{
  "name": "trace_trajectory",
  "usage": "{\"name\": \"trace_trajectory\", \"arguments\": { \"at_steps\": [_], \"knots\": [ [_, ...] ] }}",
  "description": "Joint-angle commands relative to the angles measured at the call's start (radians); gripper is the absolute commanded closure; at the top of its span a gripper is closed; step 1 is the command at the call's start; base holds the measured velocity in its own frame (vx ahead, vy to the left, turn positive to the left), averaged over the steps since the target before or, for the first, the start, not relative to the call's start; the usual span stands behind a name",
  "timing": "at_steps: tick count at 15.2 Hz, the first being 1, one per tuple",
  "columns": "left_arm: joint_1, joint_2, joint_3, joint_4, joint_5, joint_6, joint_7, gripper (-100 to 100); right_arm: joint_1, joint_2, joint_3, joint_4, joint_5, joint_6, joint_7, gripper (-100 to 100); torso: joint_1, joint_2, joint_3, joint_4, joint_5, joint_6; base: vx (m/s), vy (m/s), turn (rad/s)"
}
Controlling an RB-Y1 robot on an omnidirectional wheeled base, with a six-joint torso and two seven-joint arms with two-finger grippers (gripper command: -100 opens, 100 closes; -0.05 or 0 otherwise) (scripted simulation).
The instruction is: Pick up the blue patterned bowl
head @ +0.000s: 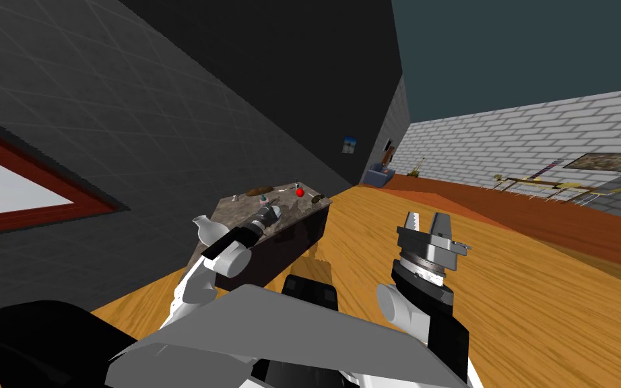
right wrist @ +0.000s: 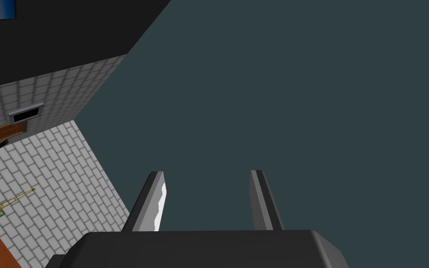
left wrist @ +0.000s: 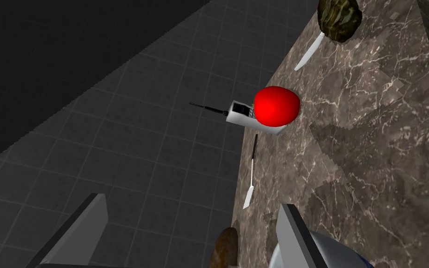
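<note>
The bowl is pale blue and white, and only part of it shows, on the brown marbled table top. My left gripper hangs open over the table's edge by the dark wall. One of its fingers stands right in front of the bowl, which lies to that finger's outer side. A brown lump sits low between the fingers. In the head view the left gripper reaches over the table. My right gripper is raised over the wooden floor, open and holding nothing.
Beyond the left gripper a red ball rests on a white radio, with a spatula nearer. Farther off lie a knife and a dark mottled lump. A white jug stands at the table's near corner.
</note>
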Motion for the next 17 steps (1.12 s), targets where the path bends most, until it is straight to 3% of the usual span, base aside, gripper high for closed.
{"name": "trace_trajectory", "arguments": {
  "at_steps": [1, 17],
  "knots": [
    [-0.001, 0.002, 0.004, 0.0, 0.005, 0.041, 0.002, -100, 0.0, 0.0, 0.0, 0.0, 0.0, 0.0, 0.0, 0, 0.0, 0.0, 0.0, 0.0, 0.0, 0.0, 0.01, 0.009, -0.034],
    [0.019, 0.041, 0.087, -0.02, 0.071, 0.347, 0.021, -100, 0.0, 0.0, 0.0, 0.0, 0.0, 0.0, 0.0, 0, 0.001, 0.0, 0.0, 0.0, 0.0, 0.0, 0.017, 0.015, -0.071]
  ]
}}
